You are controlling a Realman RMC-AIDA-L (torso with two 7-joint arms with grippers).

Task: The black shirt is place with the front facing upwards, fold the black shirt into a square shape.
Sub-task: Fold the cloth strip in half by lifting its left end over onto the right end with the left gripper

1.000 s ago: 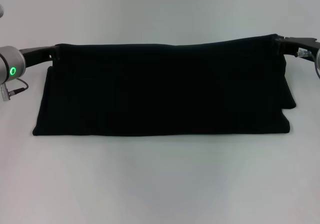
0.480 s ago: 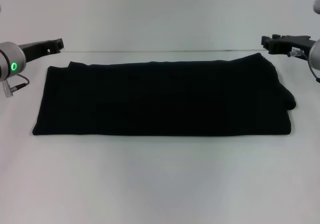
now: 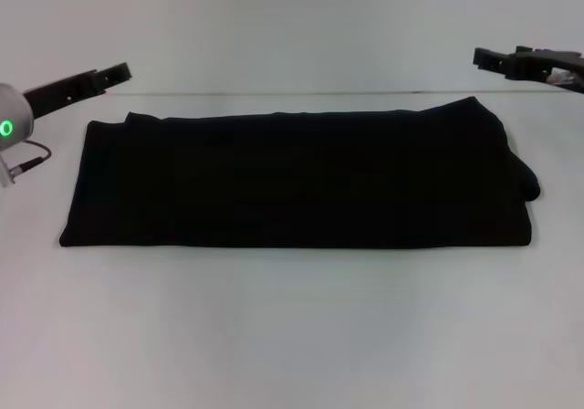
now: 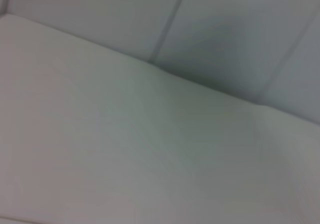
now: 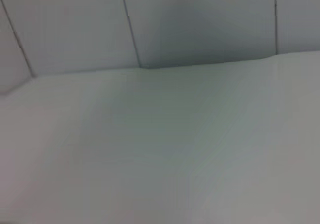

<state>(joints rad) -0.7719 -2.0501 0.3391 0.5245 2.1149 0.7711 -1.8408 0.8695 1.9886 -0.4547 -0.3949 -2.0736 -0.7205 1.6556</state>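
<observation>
Whether either gripper's jaws stand apart or together cannot be told from the head view. Left gripper (image 3: 114, 69) hangs above the table's (image 3: 292, 336) far left, off the cloth; right gripper (image 3: 484, 57) hangs at the far right, likewise clear. Between and below them the black shirt (image 3: 297, 179) lies flat, folded into 1 long wide band, a small bulge at its right end. Both wrist views show only pale surface
</observation>
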